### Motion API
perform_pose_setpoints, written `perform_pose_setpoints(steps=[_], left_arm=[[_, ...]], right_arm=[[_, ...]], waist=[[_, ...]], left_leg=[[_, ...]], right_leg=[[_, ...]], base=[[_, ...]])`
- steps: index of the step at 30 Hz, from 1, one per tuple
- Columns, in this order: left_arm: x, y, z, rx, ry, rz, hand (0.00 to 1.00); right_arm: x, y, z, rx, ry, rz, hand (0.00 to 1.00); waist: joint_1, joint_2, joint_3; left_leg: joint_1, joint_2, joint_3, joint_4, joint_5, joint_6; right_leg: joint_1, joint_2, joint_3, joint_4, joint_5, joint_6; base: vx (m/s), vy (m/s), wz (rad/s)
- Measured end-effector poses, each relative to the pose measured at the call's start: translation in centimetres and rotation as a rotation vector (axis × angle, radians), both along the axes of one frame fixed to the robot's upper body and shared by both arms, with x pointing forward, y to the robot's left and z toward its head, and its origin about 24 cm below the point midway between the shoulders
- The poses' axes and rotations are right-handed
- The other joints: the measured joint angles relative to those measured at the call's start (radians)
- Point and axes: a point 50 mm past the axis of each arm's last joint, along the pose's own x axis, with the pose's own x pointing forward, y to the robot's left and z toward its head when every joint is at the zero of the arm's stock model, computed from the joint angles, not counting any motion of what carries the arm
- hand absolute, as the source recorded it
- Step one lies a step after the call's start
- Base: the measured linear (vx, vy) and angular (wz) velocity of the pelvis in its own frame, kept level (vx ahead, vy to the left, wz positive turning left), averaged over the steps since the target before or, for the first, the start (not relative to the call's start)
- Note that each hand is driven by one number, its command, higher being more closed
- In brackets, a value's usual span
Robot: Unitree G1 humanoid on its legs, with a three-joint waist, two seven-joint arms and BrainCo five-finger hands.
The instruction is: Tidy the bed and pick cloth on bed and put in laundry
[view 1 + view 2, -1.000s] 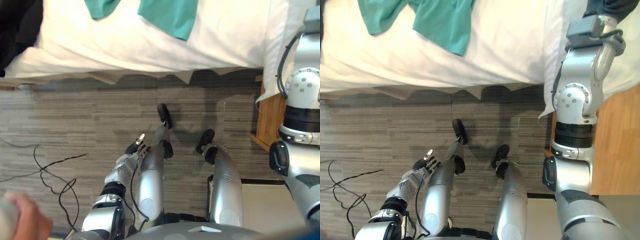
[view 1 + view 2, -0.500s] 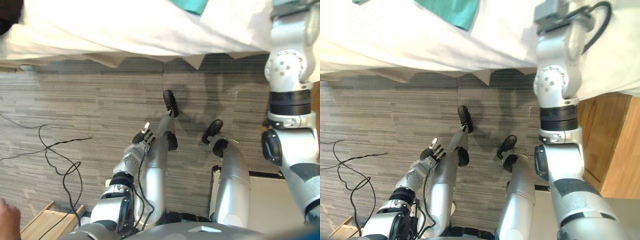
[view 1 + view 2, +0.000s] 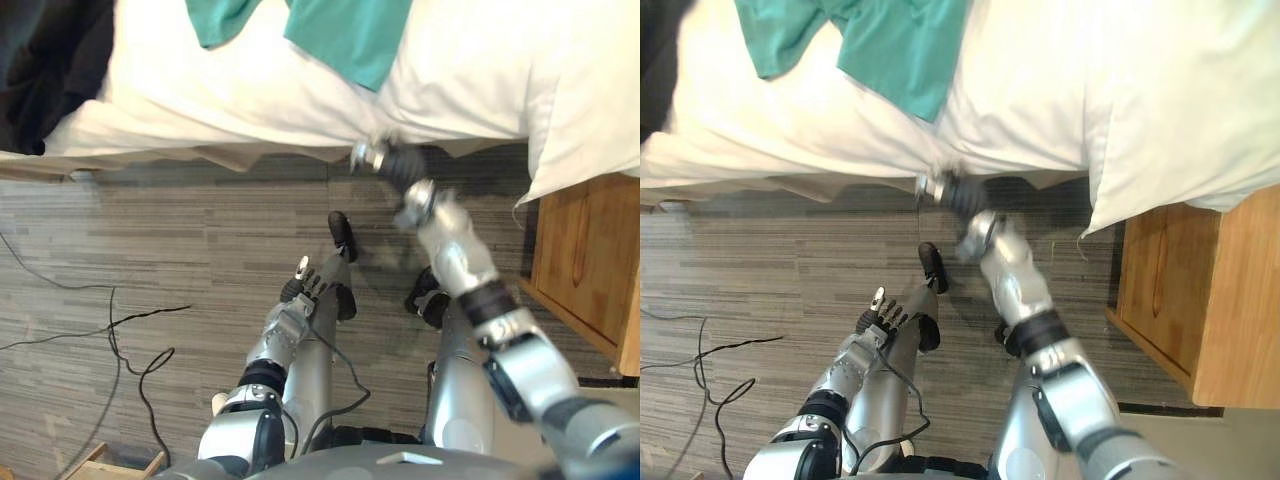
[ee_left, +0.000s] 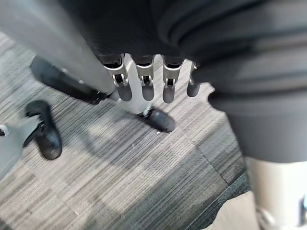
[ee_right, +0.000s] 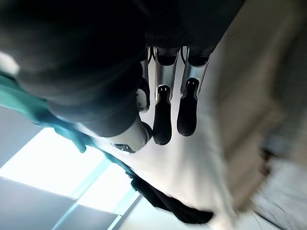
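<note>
Since before, my right arm dropped to the bed (image 3: 200, 100) edge. Eye views: right hand (image 3: 385, 160) blurred there, green cloth (image 3: 350, 35) on the bed just beyond it, left hand (image 3: 303, 287) low over the floor (image 3: 150, 230). Left wrist: fingers (image 4: 146, 86) straight, empty. Right wrist: fingers (image 5: 162, 120) partly open, empty, sheet (image 5: 230, 96) past them.

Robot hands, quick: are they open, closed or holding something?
Left robot hand: open, holding nothing.
Right robot hand: partly open, holding nothing.
</note>
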Motion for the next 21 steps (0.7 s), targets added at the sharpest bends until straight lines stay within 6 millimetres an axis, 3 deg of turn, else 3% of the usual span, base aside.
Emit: perform_pose_setpoints(steps=[2, 3, 4, 6, 8, 11, 12, 14, 15, 17, 19, 20, 21], left_arm=[[-0.7, 0.4, -0.7, 0.052, 0.039, -0.026, 0.0], [-1.5, 1.1, -1.2, 0.105, 0.054, -0.057, 0.0], [-1.8, 1.4, -1.5, 0.134, 0.06, -0.071, 0.0], [-3.0, 2.5, -2.2, 0.212, 0.088, -0.118, 0.0], [-3.7, 2.8, -2.6, 0.245, 0.108, -0.147, 0.0], [-4.9, 2.5, -3.1, 0.273, 0.076, -0.303, 0.0], [-5.2, 2.5, -3.2, 0.278, 0.073, -0.337, 0.0], [-6.9, 2.4, -4.2, 0.287, 0.08, -0.448, 0.0], [-7.4, 2.4, -4.5, 0.283, 0.089, -0.47, 0.0], [-9.0, 2.4, -5.3, 0.309, 0.108, -0.528, 0.0], [-10.1, 2.3, -6.0, 0.33, 0.13, -0.535, 0.0], [-10.6, 2.6, -6.3, 0.364, 0.158, -0.524, 0.0], [-10.5, 2.8, -6.3, 0.384, 0.153, -0.51, 0.0]], right_arm=[[-1.0, -0.4, -2.3, 0.0, 0.067, -0.006, 0.0], [-1.8, -1.5, -3.9, 0.008, 0.118, -0.045, 0.0], [-2.0, -2.0, -4.5, 0.012, 0.137, -0.066, 0.0], [-3.0, -5.1, -7.5, 0.008, 0.25, -0.198, 0.0], [-4.3, -7.8, -10.7, -0.059, 0.368, -0.304, 0.0], [-9.9, -12.6, -18.1, -0.233, 0.688, -0.508, 0.0], [-11.1, -13.3, -19.3, -0.266, 0.754, -0.54, 0.0], [-16.1, -14.7, -23.4, -0.352, 0.996, -0.638, 0.0], [-17.3, -15.0, -24.1, -0.366, 1.051, -0.663, 0.0], [-21.7, -15.5, -26.0, -0.446, 1.221, -0.715, 0.0], [-23.8, -15.5, -26.5, -0.485, 1.276, -0.715, 0.0], [-25.2, -15.2, -26.8, -0.516, 1.3, -0.688, 0.0], [-25.9, -15.1, -27.0, -0.525, 1.317, -0.679, 0.0]], waist=[[-0.026, -0.006, -0.001], [-0.048, -0.025, -0.011], [-0.051, -0.032, -0.015], [-0.074, -0.062, -0.032], [-0.081, -0.074, -0.035], [-0.089, -0.09, -0.043], [-0.091, -0.094, -0.049], [-0.092, -0.116, -0.091], [-0.093, -0.122, -0.102], [-0.093, -0.141, -0.132], [-0.119, -0.129, -0.152], [-0.132, -0.127, -0.163], [-0.129, -0.143, -0.171]], left_leg=[[0.064, -0.006, -0.016, 0.002, -0.009, -0.007], [0.114, -0.007, -0.018, 0.003, -0.023, -0.008], [0.133, -0.007, -0.018, 0.003, -0.029, -0.008], [0.194, -0.007, -0.02, 0.002, -0.051, -0.012], [0.243, -0.008, -0.023, 0.001, -0.067, -0.01], [0.354, -0.018, -0.045, 0.005, -0.089, -0.005], [0.372, -0.02, -0.047, 0.005, -0.094, -0.004], [0.427, -0.036, -0.062, 0.003, -0.113, 0.004], [0.443, -0.04, -0.066, 0.002, -0.119, 0.005], [0.53, -0.056, -0.086, -0.007, -0.161, 0.017], [0.569, -0.047, -0.129, 0.009, -0.179, 0.02], [0.561, -0.042, -0.152, 0.081, -0.216, 0.021], [0.543, -0.042, -0.148, 0.151, -0.254, 0.021]], right_leg=[[0.082, 0.003, -0.008, -0.028, 0.002, 0.004], [0.141, 0.007, -0.008, -0.051, 0.005, 0.013], [0.163, 0.01, -0.007, -0.06, 0.006, 0.015], [0.24, 0.021, -0.006, -0.102, 0.013, 0.028], [0.305, 0.028, -0.012, -0.137, 0.02, 0.039], [0.473, 0.039, -0.043, -0.226, 0.039, 0.066], [0.5, 0.041, -0.051, -0.241, 0.042, 0.069], [0.586, 0.052, -0.068, -0.296, 0.054, 0.082], [0.61, 0.052, -0.072, -0.304, 0.056, 0.084], [0.687, 0.048, -0.024, -0.278, 0.062, 0.081], [0.688, 0.075, 0.082, -0.206, 0.059, 0.054], [0.728, 0.111, 0.117, -0.296, 0.047, 0.047], [0.746, 0.116, 0.115, -0.342, 0.056, 0.049]], base=[[0.06, -0.039, 0.0], [0.06, -0.033, -0.09], [0.06, -0.022, -0.16], [0.06, -0.007, -0.1], [0.08, 0.011, 0.0], [0.12, 0.023, 0.12], [0.13, 0.003, 0.15], [0.13, 0.003, 0.12], [0.15, 0.002, 0.17], [0.14, -0.008, 0.18], [0.07, -0.047, 0.55], [0.04, -0.081, 0.79], [0.04, -0.101, 0.55]])
